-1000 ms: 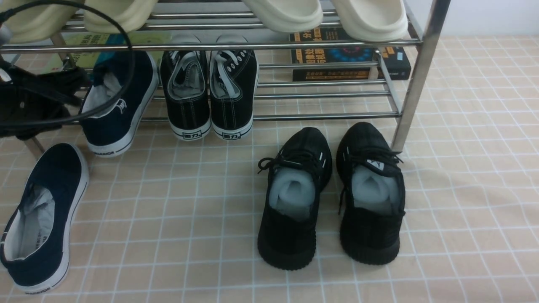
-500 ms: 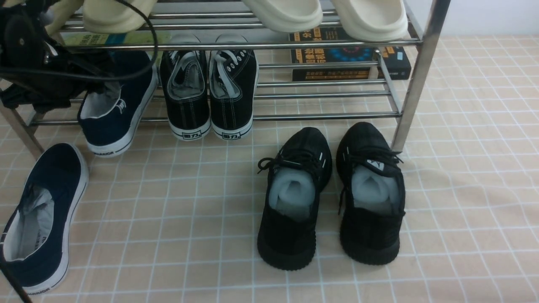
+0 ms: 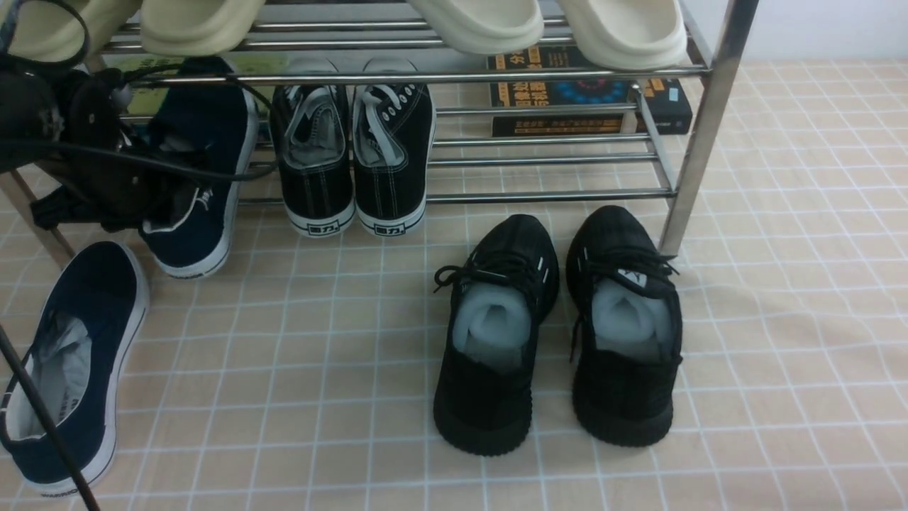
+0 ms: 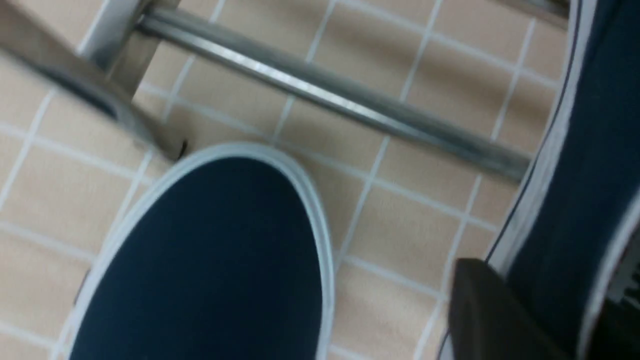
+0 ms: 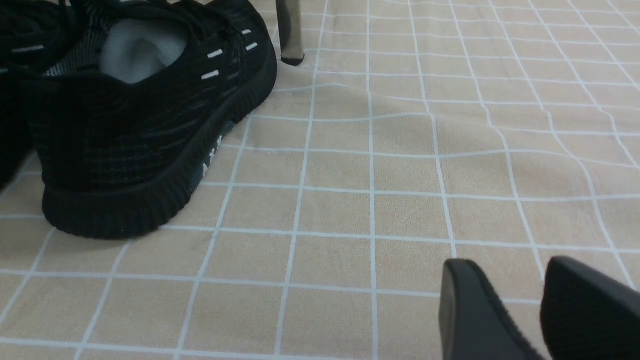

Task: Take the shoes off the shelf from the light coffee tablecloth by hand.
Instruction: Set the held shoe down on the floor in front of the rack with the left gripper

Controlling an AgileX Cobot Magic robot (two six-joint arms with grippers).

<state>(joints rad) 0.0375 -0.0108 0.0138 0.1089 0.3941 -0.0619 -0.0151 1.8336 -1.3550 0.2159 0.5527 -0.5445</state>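
One navy slip-on shoe (image 3: 202, 170) rests with its toe on the chrome shelf's (image 3: 553, 195) lower tier and its heel past the front tube. My left gripper (image 3: 167, 209) is shut on the rim of its opening. In the left wrist view a black finger (image 4: 480, 310) presses the shoe's side wall (image 4: 575, 200). The other navy shoe (image 3: 71, 362) lies on the light coffee tablecloth (image 3: 319, 341) at the front left; its toe also shows in the left wrist view (image 4: 215, 260). My right gripper (image 5: 515, 285) hovers empty low over the cloth, jaws part open.
A black lace-up pair (image 3: 351, 156) stands on the lower tier beside the held shoe. Black knit sneakers (image 3: 553, 333) stand on the cloth before the right post (image 3: 699, 142). Cream slippers (image 3: 482, 25) sit on the top tier, books (image 3: 589, 92) behind. A black cable (image 3: 42, 426) crosses the front left.
My left gripper has come down onto the navy shoe on the shelf and closed on its rim. The shoe's heel has slid a little forward. The right arm has not moved.
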